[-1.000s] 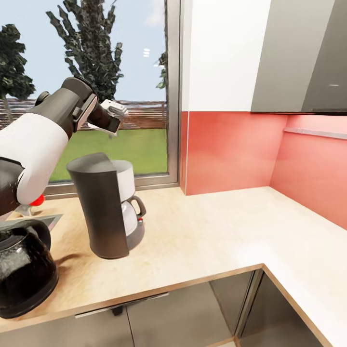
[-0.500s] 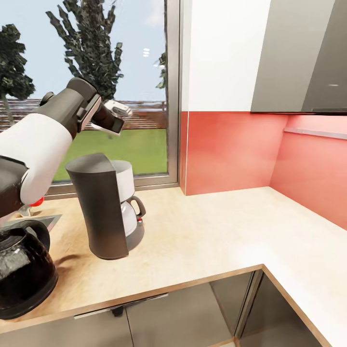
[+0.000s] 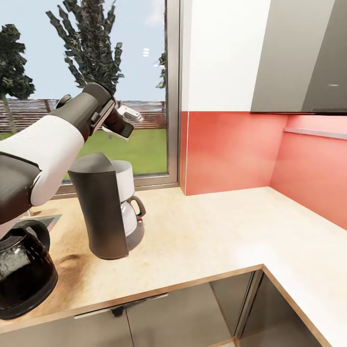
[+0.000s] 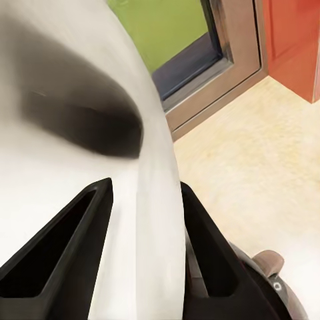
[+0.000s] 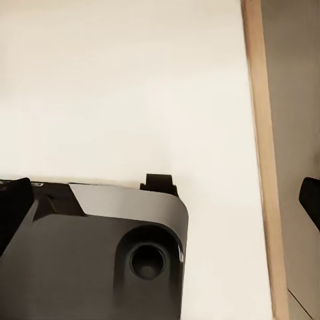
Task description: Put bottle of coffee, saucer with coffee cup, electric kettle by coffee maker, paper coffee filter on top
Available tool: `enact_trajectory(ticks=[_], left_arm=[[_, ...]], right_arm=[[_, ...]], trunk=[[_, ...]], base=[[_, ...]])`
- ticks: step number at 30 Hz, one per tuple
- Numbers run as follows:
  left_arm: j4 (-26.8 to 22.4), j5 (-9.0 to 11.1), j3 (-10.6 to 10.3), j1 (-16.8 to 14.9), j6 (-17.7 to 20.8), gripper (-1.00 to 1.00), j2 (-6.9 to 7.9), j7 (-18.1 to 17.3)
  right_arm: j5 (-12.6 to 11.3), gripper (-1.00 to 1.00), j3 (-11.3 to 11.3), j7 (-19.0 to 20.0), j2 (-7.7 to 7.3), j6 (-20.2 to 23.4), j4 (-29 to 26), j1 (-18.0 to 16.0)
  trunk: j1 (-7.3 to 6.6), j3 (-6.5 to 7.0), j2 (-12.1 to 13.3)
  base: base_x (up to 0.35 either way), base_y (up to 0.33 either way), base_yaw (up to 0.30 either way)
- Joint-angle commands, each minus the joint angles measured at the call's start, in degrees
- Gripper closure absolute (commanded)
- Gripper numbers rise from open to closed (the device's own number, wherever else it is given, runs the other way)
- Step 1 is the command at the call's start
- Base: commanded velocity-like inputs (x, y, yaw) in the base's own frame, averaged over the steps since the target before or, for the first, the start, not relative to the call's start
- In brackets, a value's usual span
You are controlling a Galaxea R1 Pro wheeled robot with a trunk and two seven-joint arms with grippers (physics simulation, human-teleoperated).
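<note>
The dark grey coffee maker (image 3: 103, 207) stands on the light kitchen countertop (image 3: 202, 236) near the window. My left gripper (image 3: 126, 117) hangs above and slightly right of its top, shut on the off-white paper coffee filter (image 3: 130, 111). In the left wrist view the filter (image 4: 80, 100) bulges between the black fingers (image 4: 67, 257) of the left gripper (image 4: 137, 220). The glassy black electric kettle (image 3: 21, 272) sits at the counter's front left. In the right wrist view my right gripper (image 5: 160, 200) has its fingertips far apart over a pale surface.
A sink corner (image 3: 48, 220) lies left of the coffee maker. The window frame (image 3: 173, 91) and red backsplash (image 3: 231, 149) close off the back. Grey upper cabinets (image 3: 299, 53) hang at the right. The counter turns a corner toward the right (image 3: 308, 260).
My left arm has swung to the right with the filter, bringing the gripper from above the coffee maker's top to just past it. Coffee maker and kettle have stayed put.
</note>
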Motion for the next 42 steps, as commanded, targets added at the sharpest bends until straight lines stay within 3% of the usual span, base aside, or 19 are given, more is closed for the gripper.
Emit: enact_trajectory(ticks=[1,9,14,17,18,26,29,33,37,42], left_arm=[[0.0,-0.6,-0.2,-0.1,0.0,1.0,0.01,-0.6],[0.0,-0.6,-0.2,-0.1,0.0,1.0,0.01,-0.6],[-1.7,1.6,1.6,-0.1,0.7,1.0,-1.63,-2.1],[-2.6,1.7,2.6,-0.1,0.7,1.0,-2.61,-3.0],[-9.8,1.7,4.6,-0.1,0.8,1.0,-3.06,-11.6],[-9.8,1.8,4.7,-0.1,0.8,1.0,-3.18,-12.4],[-7.8,1.7,4.7,-0.1,0.8,1.0,-3.18,-12.4],[-4.0,-1.7,4.1,-0.1,0.8,1.0,-3.19,-12.5],[-3.0,-3.0,2.5,-0.2,0.8,1.0,-3.19,-12.5],[-3.0,-3.2,2.1,-0.5,0.9,1.0,-3.19,-12.5]], right_arm=[[0.3,-1.0,0.1,0.0,-0.01,-0.2,0.0,0.0],[0.3,-1.0,0.1,0.0,-0.01,-0.2,0.0,0.0],[1.6,-1.0,0.1,0.0,-0.04,-0.2,0.0,0.0],[1.7,-1.0,0.1,0.0,-0.04,-0.2,0.0,0.0],[1.8,-1.0,0.1,0.0,-0.04,-0.2,0.0,0.0],[1.9,-1.0,0.1,0.0,-0.04,-0.2,0.0,0.0],[1.9,-1.0,0.1,0.0,-0.04,-0.2,0.0,0.0],[1.9,-1.0,0.1,0.0,-0.04,-0.2,0.0,0.0],[1.9,-1.0,0.1,0.0,-0.04,-0.2,0.0,0.0],[1.9,-1.0,0.1,0.0,-0.04,-0.2,0.0,0.0]], trunk=[[0.0,-0.08,0.0],[0.0,-0.08,0.0],[0.0,-0.08,0.0],[0.0,-0.08,0.0],[0.0,-0.08,0.0],[0.0,-0.08,0.0],[0.0,-0.08,0.0],[0.0,-0.08,0.0],[0.0,-0.08,0.0],[0.0,-0.08,0.0]], base=[[0.0,0.0,0.0],[0.0,0.0,0.0],[0.0,0.0,0.0],[0.0,0.0,0.0],[0.0,0.0,0.0],[0.0,0.0,0.0],[0.0,0.0,0.0],[0.0,0.0,0.0],[0.0,0.0,0.0],[0.0,0.0,0.0]])
